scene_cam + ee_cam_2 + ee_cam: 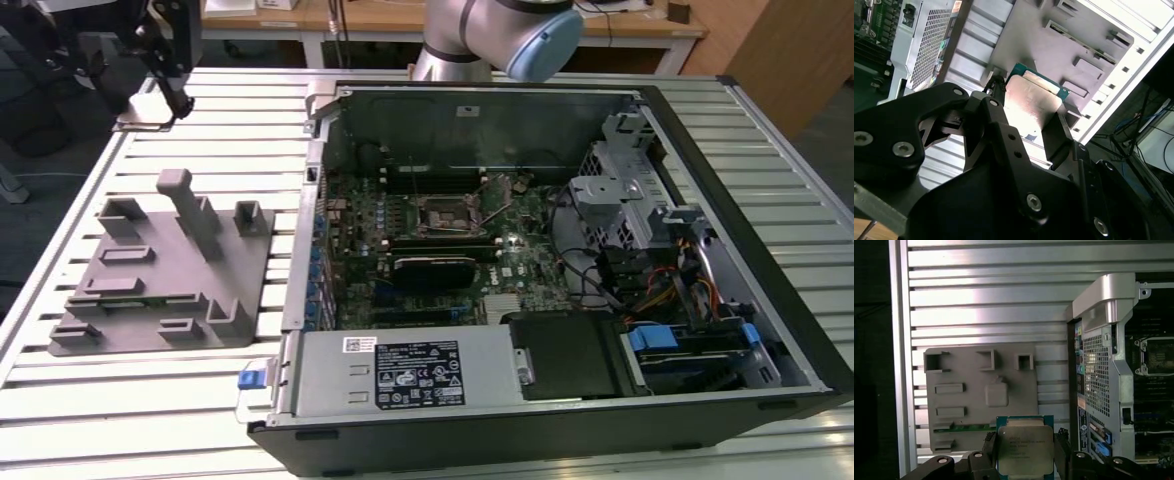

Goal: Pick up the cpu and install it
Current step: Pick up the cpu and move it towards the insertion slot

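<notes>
Over grey fixture (969, 407), gripper (1025, 454) clamps flat shiny sq cpu (1025, 447)

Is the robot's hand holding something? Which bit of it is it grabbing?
Yes. The gripper holds the cpu. Its fingers pinch two opposite side edges, and the shiny metal top is left uncovered.

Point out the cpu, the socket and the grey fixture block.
cpu (1025, 449), first wrist view, centre of its metal top.
socket (445, 212), exterior view, its dark middle.
grey fixture block (180, 287), exterior view, flat base plate.
</notes>
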Action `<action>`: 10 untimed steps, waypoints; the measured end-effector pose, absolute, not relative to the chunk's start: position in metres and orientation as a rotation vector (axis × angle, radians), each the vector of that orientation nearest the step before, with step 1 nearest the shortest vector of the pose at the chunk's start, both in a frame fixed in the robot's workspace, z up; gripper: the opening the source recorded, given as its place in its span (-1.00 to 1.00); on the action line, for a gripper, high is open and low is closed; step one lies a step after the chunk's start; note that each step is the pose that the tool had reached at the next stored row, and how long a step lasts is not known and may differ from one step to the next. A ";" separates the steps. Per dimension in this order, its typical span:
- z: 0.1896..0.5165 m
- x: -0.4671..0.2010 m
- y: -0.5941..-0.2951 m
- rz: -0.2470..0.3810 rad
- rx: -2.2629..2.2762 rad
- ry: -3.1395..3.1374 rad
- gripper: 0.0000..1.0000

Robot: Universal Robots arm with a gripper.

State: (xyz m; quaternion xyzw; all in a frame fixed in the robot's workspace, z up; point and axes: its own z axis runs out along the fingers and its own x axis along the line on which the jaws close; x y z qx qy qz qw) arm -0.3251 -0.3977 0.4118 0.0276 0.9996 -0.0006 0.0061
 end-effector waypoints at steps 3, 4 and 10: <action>0.412 -0.323 -0.398 -0.002 0.086 3.128 0.08; 0.412 -0.322 -0.398 -0.002 0.086 3.128 0.08; 0.412 -0.316 -0.398 -0.002 0.086 3.128 0.08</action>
